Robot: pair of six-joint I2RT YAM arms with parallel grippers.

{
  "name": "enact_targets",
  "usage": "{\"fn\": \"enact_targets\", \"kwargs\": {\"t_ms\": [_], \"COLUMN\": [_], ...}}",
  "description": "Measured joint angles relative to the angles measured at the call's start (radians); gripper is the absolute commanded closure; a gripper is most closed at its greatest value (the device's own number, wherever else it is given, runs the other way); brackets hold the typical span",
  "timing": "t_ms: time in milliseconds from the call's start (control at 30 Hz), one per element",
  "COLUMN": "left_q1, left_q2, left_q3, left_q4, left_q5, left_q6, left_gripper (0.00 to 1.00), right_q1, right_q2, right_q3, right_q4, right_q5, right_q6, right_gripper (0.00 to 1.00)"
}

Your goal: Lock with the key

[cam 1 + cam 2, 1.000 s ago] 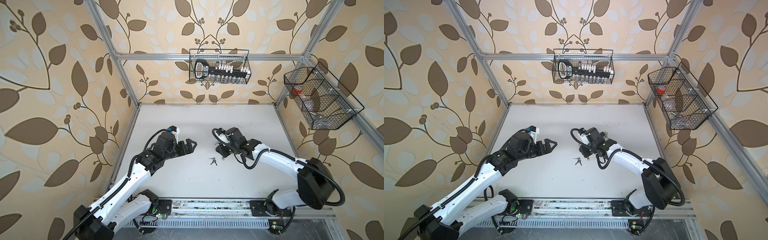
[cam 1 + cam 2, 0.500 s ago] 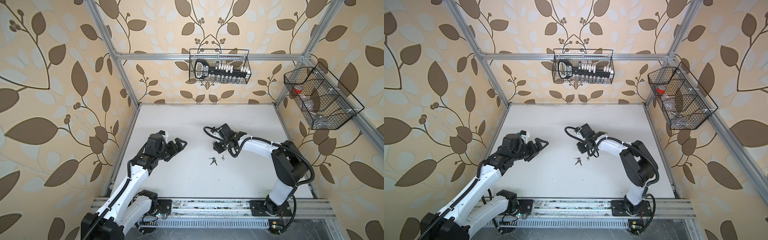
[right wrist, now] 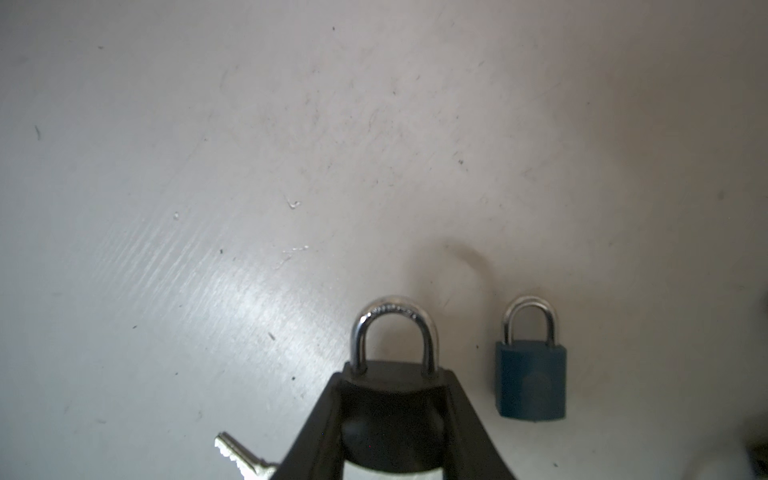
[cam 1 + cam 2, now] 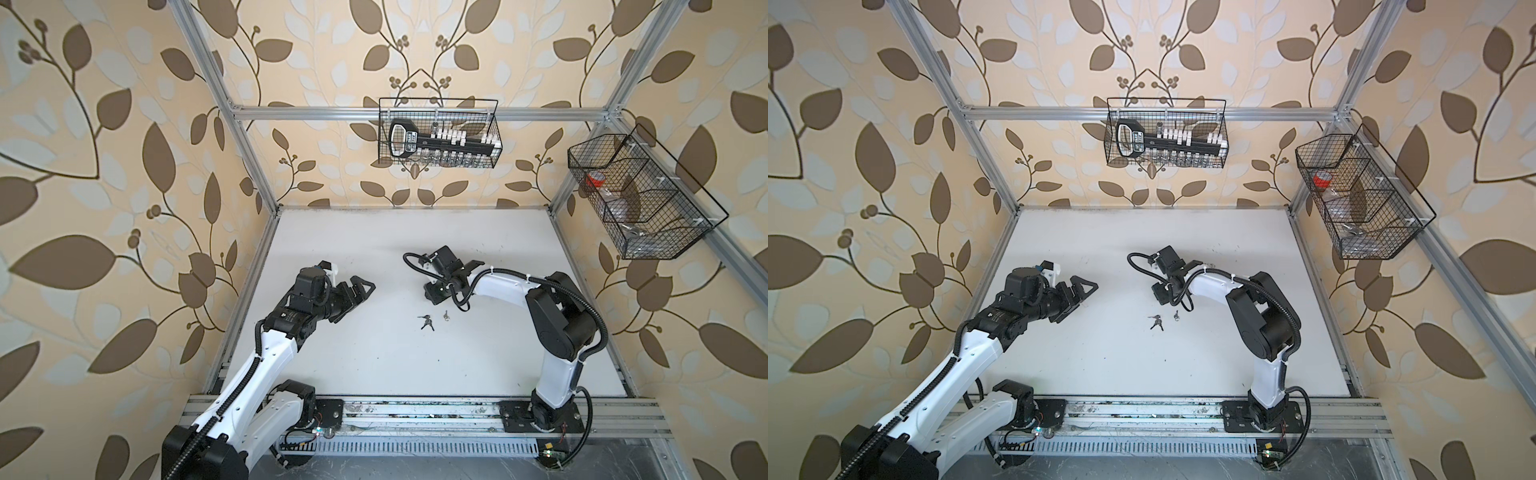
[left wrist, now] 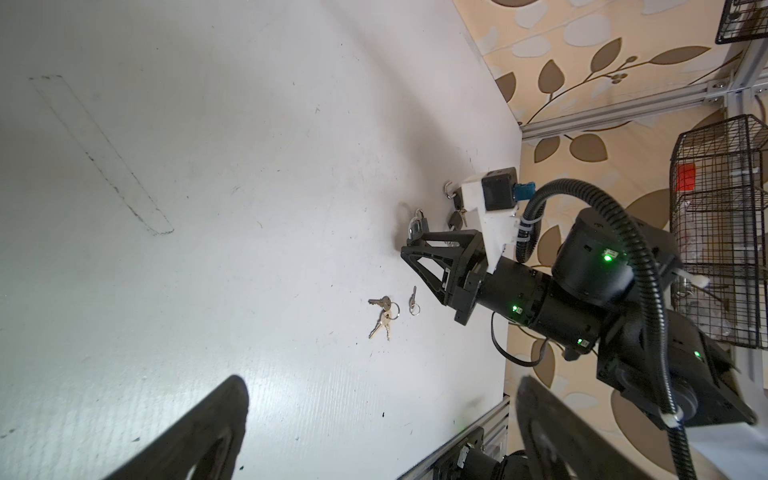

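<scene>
My right gripper [image 3: 395,376] is shut on a black padlock [image 3: 392,388] whose silver shackle [image 3: 392,328] sticks out past the fingertips. In both top views that gripper [image 4: 432,293] [image 4: 1158,293] sits low over the white table, right of centre. A bunch of keys [image 4: 426,322] [image 5: 384,316] and a single key on a ring [image 4: 446,316] [image 5: 413,301] lie loose just in front of it. Another key tip [image 3: 241,455] shows beside one finger. My left gripper [image 4: 361,291] [image 5: 382,436] hangs open and empty to the left of the keys.
A blue padlock [image 3: 530,382] lies flat, close beside the held one. One wire basket [image 4: 438,133] hangs on the back wall and another [image 4: 640,195] on the right wall. An aluminium rail [image 4: 415,419] runs along the table's front edge.
The right arm has folded up at the elbow and its gripper drew slightly back and left with the padlock. The left gripper pulled back a little to the left, still open.
</scene>
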Motion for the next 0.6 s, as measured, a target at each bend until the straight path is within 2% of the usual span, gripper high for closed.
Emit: {"fn": "enact_targets", "kwargs": {"t_ms": [167,333,600], "left_q1": [0.0,0.0,0.0], "left_q2": [0.002,0.008,0.008], "left_q3": [0.0,0.0,0.0], "left_q4": [0.0,0.0,0.0], "left_q5": [0.0,0.0,0.0], "left_q6": [0.0,0.0,0.0], "left_gripper": [0.01,0.01,0.01], "right_q1": [0.0,0.003,0.007], "right_q2": [0.024,0.033,0.051], "right_q3": [0.006,0.016,0.034], "right_q4": [0.0,-0.002,-0.002], "right_q5": [-0.002,-0.004,-0.011], "right_q6": [-0.005,-0.011,-0.017], "right_gripper": [0.89,0.78,0.66]}}
